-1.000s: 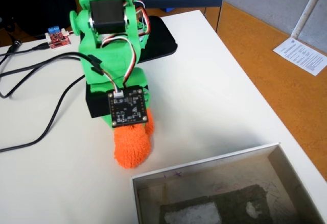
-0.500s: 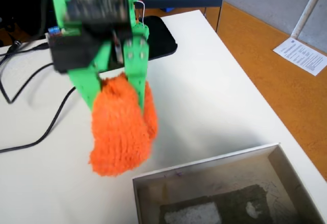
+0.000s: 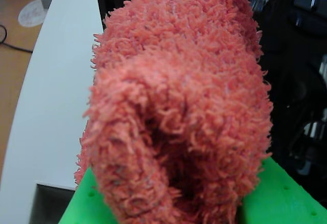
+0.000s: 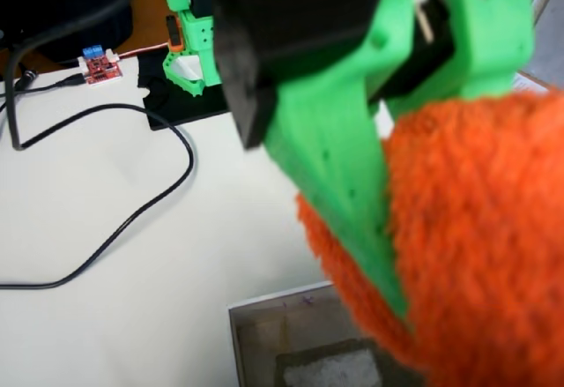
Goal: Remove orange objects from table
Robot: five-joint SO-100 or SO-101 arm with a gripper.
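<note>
Lifted since before, orange cloth lump (image 4: 476,228) clamped in green gripper (image 4: 397,308) (close to camera), white table (image 4: 106,316), black cable (image 4: 132,219).

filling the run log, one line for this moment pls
gripper: shut on orange cloth lump | lump: lifted off table | box: below, near lump

Bright green printed claw (image 4: 401,228) — small holes, black motor block.
</note>
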